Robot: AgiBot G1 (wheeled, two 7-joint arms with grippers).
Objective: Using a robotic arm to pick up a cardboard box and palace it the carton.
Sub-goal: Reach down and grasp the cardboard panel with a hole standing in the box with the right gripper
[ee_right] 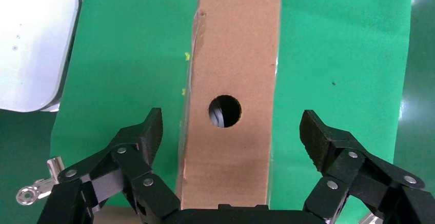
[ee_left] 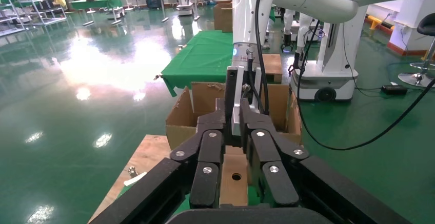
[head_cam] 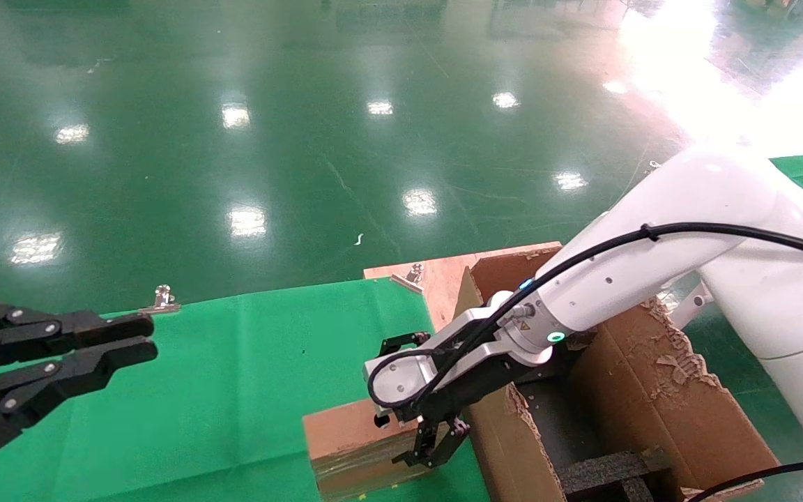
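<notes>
The green cloth is covering the table, and at its right end the carton is standing open, its flaps ragged and torn, with black foam lying inside it. A bare wooden board is showing just behind the cloth, beside the carton's far corner.

The robotic arm, the robot's right one, is reaching down from the right, across the carton's left wall, with a black cable running along it. Its right gripper is hanging over the cardboard box, which is sitting on the cloth just beside the carton's left wall. In the right wrist view the fingers are standing spread wide on either side of the box's narrow face, clear of it on both sides, and a round hole is showing in that face.

Over on the left, the left gripper is hovering above the cloth, well apart from the box, its black fingers lying nearly together with only a thin gap between them, gripping nothing.
</notes>
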